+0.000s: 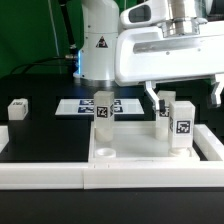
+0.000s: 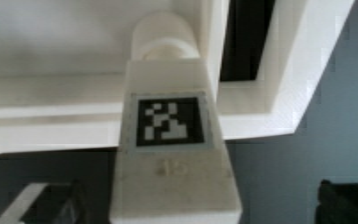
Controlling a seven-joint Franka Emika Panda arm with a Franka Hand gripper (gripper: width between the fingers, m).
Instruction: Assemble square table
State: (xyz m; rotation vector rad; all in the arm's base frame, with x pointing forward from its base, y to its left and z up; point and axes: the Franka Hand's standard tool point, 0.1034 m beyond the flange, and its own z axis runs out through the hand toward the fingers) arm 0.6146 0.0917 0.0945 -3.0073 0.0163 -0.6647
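Note:
The white square tabletop [image 1: 130, 152] lies inside the fence with its round corner sockets facing up. Three tagged white legs stand on it, one at the back left corner [image 1: 104, 110] and two at the right [image 1: 180, 124]. My gripper [image 1: 183, 98] hangs open over one of the right legs. In the wrist view that leg [image 2: 167, 135] rises between my dark fingers [image 2: 30, 205], with a gap on each side, and my gripper [image 2: 190, 206] touches nothing. The tabletop's rim [image 2: 51, 115] shows behind it. A loose leg [image 1: 17, 108] lies on the black table at the exterior view's left.
A long white bar fence [image 1: 50, 176] borders the tabletop in front, with another arm of it on the exterior view's right [image 1: 212, 148]. The marker board [image 1: 78, 105] lies flat behind the tabletop. The arm's white base [image 1: 98, 45] stands at the back.

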